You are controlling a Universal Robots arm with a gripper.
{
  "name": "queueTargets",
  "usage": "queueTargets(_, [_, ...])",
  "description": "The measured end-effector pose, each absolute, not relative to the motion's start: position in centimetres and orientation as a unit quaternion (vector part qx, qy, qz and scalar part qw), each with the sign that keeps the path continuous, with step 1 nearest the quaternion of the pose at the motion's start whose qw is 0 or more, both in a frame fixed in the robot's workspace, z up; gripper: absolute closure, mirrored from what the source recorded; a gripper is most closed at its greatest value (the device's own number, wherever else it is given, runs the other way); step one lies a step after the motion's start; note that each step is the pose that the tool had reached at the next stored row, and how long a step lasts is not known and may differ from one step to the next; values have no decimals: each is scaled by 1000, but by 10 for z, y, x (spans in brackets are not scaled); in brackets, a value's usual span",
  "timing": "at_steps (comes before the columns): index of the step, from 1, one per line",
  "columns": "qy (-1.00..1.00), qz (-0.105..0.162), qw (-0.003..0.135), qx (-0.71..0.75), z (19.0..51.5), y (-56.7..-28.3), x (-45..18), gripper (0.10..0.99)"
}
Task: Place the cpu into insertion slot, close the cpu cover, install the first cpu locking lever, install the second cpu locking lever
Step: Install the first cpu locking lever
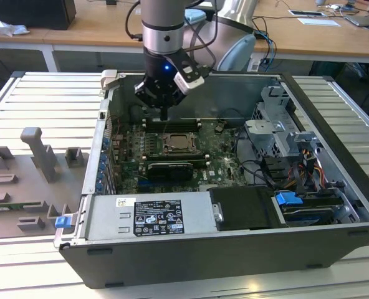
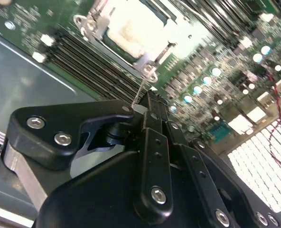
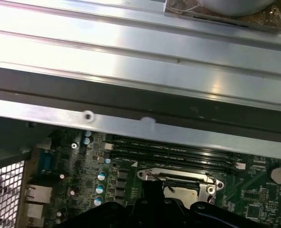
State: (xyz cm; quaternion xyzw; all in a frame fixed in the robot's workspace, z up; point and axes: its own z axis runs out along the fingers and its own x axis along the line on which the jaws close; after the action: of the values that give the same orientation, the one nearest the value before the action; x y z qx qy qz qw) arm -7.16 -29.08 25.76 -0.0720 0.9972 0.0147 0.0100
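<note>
Silvery chip (image 1: pixel 179 144) sits in socket mid-board, frame plate (image 2: pixel 131 33) down around it. Gripper (image 1: pixel 164 116) hovers just above socket's far edge — jaws pinched narrow on thin wire lever (image 2: pixel 139 92). Lever: springy, slippery — judge grip near tip.

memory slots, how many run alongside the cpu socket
4 memory slots, in the parallel bank between the cpu cover and the case wall, with another bank on the socket's other side; the gripper may hide parts of them.
</note>
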Motion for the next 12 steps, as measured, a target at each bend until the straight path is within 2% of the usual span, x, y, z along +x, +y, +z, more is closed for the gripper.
queueTargets(8, [999,16,11,-44,252,-291,-55,980])
queueTargets(10, [999,31,11,-34,250,-291,-55,980])
queueTargets(12, [999,34,12,-26,242,-291,-52,980])
